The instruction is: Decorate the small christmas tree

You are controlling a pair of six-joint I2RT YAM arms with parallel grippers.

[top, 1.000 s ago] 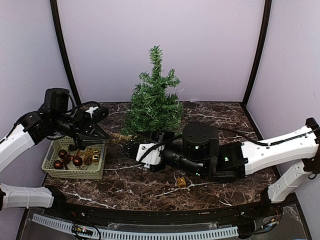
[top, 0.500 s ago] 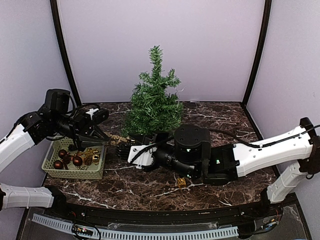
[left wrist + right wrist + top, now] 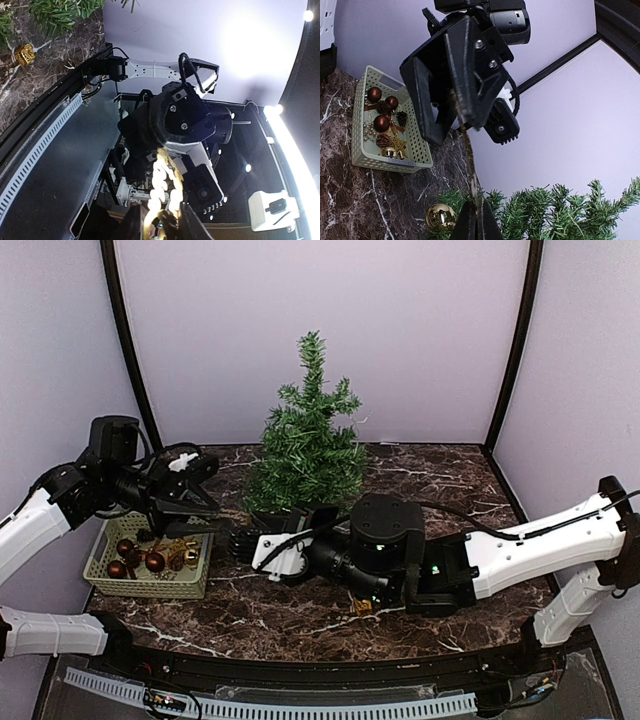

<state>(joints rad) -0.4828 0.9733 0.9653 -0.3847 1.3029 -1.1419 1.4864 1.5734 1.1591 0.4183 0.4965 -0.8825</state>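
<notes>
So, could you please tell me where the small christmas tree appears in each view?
Top external: small christmas tree at centre back.
Left wrist: its branches in the top left corner.
Right wrist: its branches along the bottom right.
Shared landmark: the dark marble table.

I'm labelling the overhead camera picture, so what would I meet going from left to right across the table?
basket of ornaments → small christmas tree → right arm's white forearm
</notes>
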